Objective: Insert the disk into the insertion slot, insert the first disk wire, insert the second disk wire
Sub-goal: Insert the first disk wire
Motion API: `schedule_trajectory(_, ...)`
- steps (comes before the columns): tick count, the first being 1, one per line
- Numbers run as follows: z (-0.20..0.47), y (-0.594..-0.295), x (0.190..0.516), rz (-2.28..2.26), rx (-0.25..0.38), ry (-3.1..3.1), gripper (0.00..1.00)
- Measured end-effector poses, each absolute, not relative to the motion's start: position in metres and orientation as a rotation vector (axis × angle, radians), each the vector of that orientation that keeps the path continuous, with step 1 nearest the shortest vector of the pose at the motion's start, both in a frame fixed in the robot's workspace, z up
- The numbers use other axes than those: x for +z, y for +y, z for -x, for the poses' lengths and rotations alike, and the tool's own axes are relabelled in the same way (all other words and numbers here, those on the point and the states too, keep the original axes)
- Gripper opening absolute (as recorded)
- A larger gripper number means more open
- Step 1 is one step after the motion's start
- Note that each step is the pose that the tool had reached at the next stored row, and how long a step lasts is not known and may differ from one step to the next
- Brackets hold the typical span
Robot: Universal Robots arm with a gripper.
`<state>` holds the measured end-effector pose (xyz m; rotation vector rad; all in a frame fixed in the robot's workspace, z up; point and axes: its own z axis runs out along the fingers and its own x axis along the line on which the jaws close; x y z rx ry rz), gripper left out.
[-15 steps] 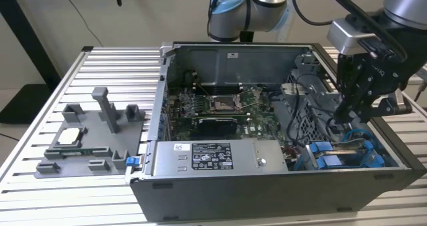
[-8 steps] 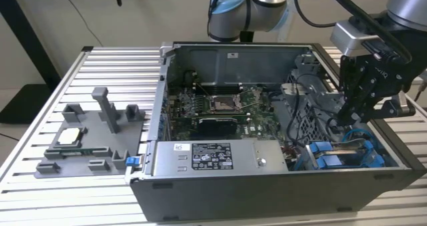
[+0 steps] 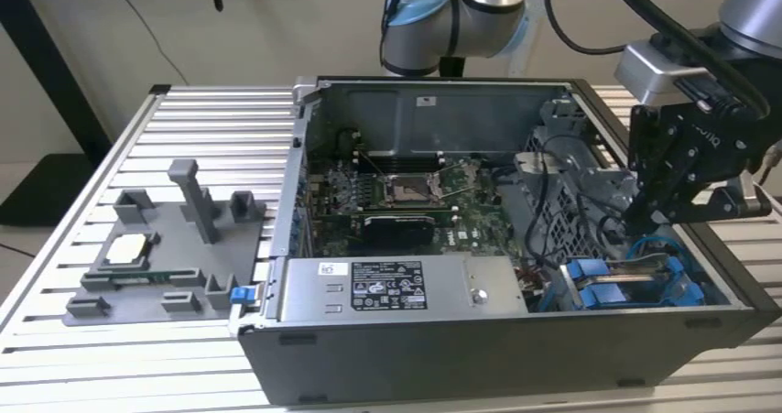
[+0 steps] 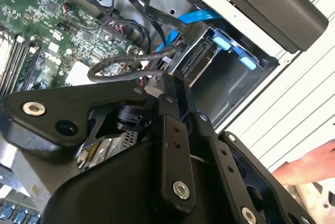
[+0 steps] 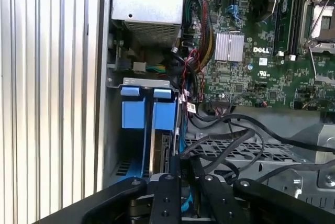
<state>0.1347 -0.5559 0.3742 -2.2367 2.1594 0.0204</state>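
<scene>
Your gripper [image 3: 646,219], fingers pressed together, hovers just above the disk [image 3: 617,283], its bright blue two-tabbed frame seated in the case's [image 3: 489,358] near corner, on the exterior view's right.

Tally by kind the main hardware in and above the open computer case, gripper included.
Blue disk frames: 2
Power-supply box: 1
Motherboard: 1
Computer case: 1
Gripper: 1
Total: 6
</scene>
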Motion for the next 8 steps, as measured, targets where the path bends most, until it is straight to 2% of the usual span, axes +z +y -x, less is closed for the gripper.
schedule_trajectory(8,-0.1411,-0.5592,0.3725,2.242,0.018,2.171,0.00)
